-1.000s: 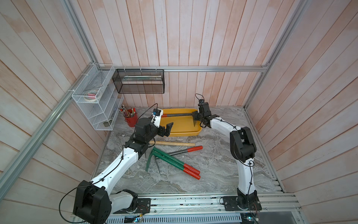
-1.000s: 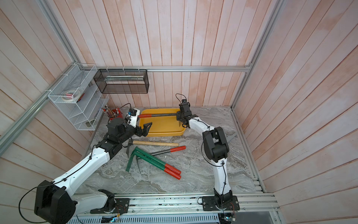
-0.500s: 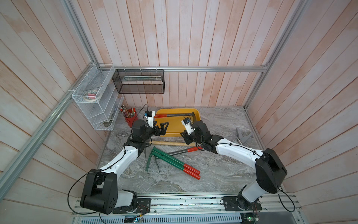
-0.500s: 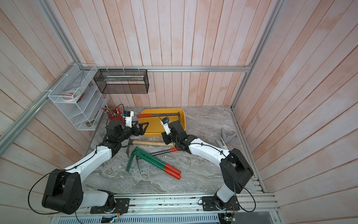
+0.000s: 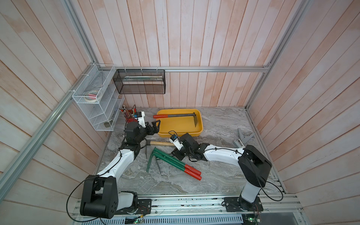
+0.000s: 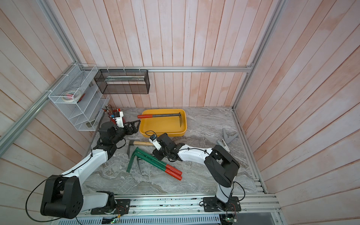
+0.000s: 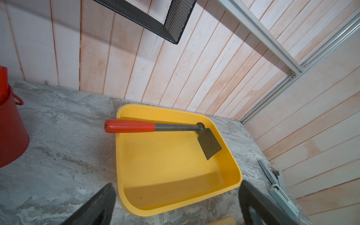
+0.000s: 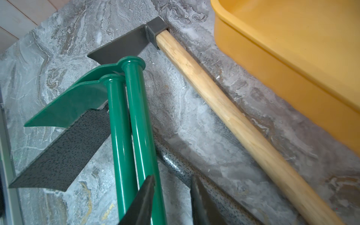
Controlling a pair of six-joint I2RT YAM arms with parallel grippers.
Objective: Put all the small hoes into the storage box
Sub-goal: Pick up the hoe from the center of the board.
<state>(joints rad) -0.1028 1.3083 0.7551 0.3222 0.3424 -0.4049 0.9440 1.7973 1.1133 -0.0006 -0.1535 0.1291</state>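
Already inside the storage box (image 5: 181, 134), small hoe (image 5: 176, 115); left gripper (image 5: 157, 126) wide, right gripper (image 8: 173, 187) narrow.

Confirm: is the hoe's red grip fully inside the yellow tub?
No, the small hoe has its red grip crossing the storage box rim, sticking out.

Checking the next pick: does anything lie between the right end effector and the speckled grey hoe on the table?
Partly. Two green-handled hoes lie across the speckled grey hoe next to its blade; its shaft beyond them shows bare just under the open right end effector.
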